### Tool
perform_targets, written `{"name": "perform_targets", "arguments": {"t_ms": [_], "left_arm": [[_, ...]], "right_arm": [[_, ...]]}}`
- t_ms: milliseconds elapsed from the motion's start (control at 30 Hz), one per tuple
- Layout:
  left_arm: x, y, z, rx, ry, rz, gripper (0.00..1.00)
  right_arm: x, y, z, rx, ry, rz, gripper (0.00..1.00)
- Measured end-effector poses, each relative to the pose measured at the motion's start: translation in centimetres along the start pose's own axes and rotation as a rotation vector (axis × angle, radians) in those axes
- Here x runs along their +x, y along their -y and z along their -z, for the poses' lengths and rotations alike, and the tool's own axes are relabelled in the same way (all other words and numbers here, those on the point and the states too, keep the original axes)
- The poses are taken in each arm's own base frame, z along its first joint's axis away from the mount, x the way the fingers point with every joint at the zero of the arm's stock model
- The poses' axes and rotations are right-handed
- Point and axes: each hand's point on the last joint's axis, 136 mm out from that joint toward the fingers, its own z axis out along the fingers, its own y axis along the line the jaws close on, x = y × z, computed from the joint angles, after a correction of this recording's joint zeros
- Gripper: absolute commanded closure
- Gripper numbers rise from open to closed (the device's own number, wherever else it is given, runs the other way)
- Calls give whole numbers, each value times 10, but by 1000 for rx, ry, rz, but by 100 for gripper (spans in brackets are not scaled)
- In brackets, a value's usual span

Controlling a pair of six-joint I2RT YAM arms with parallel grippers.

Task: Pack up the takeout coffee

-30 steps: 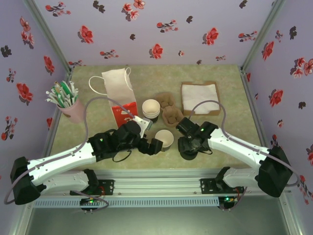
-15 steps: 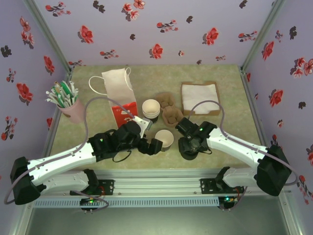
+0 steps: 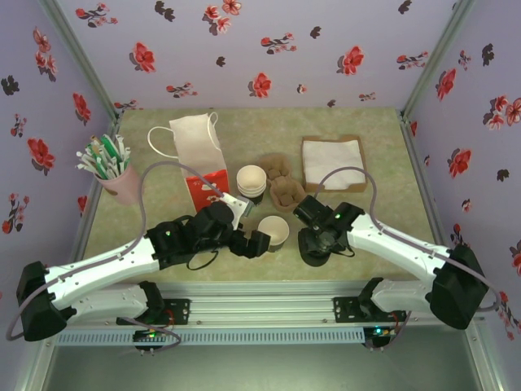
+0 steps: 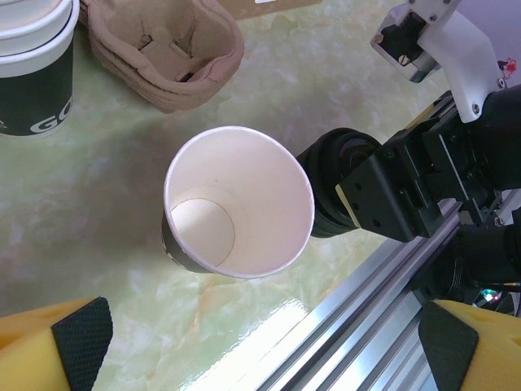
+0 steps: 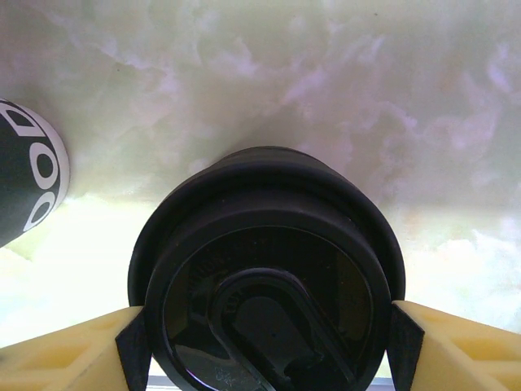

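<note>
The takeout coffee cup [image 3: 273, 230] stands lidless on the table, cream with a dark lower band; its empty inside [image 4: 236, 204] faces the left wrist view. My left gripper [image 3: 256, 243] sits just near-left of it, open, with yellow fingers [image 4: 77, 342] wide apart and nothing between them [image 4: 269, 354]. My right gripper [image 3: 313, 244] hangs over a stack of black lids [image 3: 313, 251] to the right of the cup. In the right wrist view its pads [image 5: 134, 342] are on both sides of the top black lid [image 5: 269, 269], but it [image 5: 270, 338] is still closing on that lid.
A stack of lidless cups [image 3: 251, 181] and brown cup carriers [image 3: 282, 183] stand behind the cup. Farther back are a white paper bag [image 3: 198, 142], a red bag [image 3: 207, 189], a napkin tray [image 3: 332, 161] and a pink holder of stirrers [image 3: 110, 169]. The metal rail [image 3: 269, 303] runs close in front.
The right gripper's jaws have narrowed toward the black lid. Both arms and the cup stay in place.
</note>
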Motion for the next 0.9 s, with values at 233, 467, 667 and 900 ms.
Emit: {"name": "perform_targets", "arguments": {"t_ms": [233,467,667,900], "left_arm": [[0,-1,0,-3,1,0,1],[-4,0,5,-1,24,1,1],[-14,4,24,31,85,4,1],[-26,13,55,112,189,0,1]], "right_arm": [[1,1,3,-1,1,0,27],[-3,2,22,-27,36,-6,28],[-9,1,46,-73,92,-10,28],[-20,-7,75,-152,160,-8,28]]}}
